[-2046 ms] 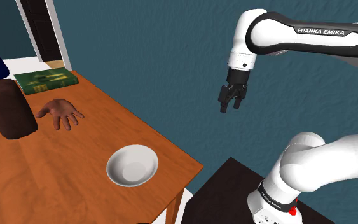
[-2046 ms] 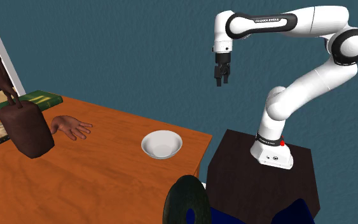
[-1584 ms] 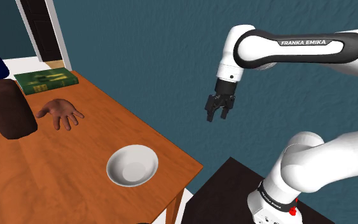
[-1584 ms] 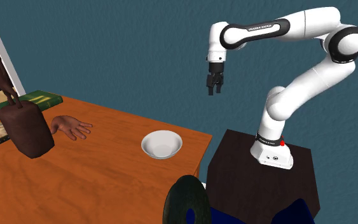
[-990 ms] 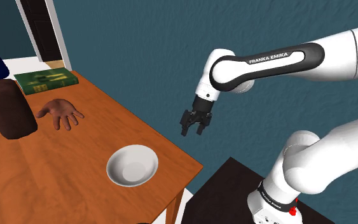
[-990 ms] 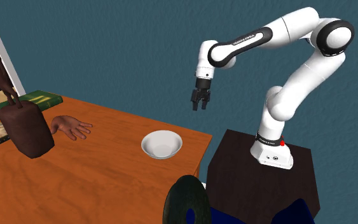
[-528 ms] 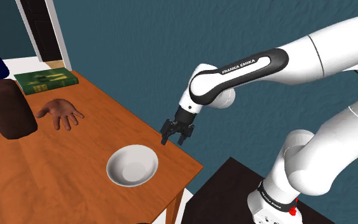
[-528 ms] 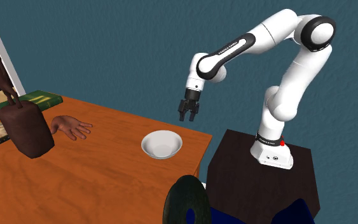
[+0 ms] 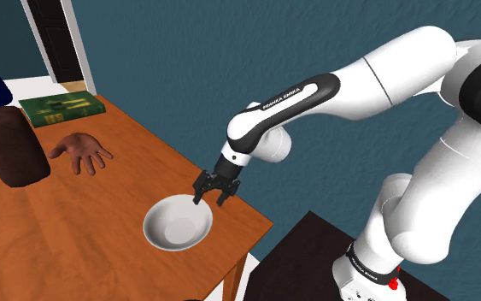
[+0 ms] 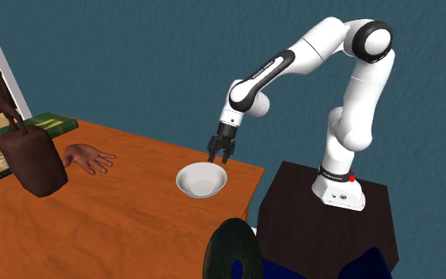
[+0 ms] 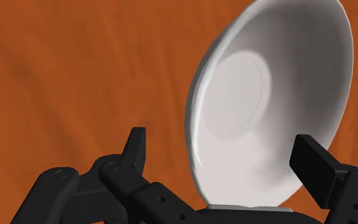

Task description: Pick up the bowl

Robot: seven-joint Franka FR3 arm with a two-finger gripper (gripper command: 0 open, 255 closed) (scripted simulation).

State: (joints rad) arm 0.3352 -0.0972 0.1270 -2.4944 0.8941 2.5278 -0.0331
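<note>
We see the wooden table (image 9: 67, 244) mostly bare toward the corner by the stand (image 9: 302, 252). Brown bag (image 9: 9, 147), green book (image 9: 61, 107) and a person's hand (image 9: 80, 154) sit well apart from the white bowl (image 9: 177, 224), which sits near that corner's edge. Gripper (image 9: 209, 201) is wide open at the bowl's rim, with the rim between its fingers and nothing gripped.

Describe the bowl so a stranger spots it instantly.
Find the orange table. Near its corner closest to the robot's stand, just below the open black gripper, sits the bowl. Unlike the brown bag and green book, it is white and round.
</note>
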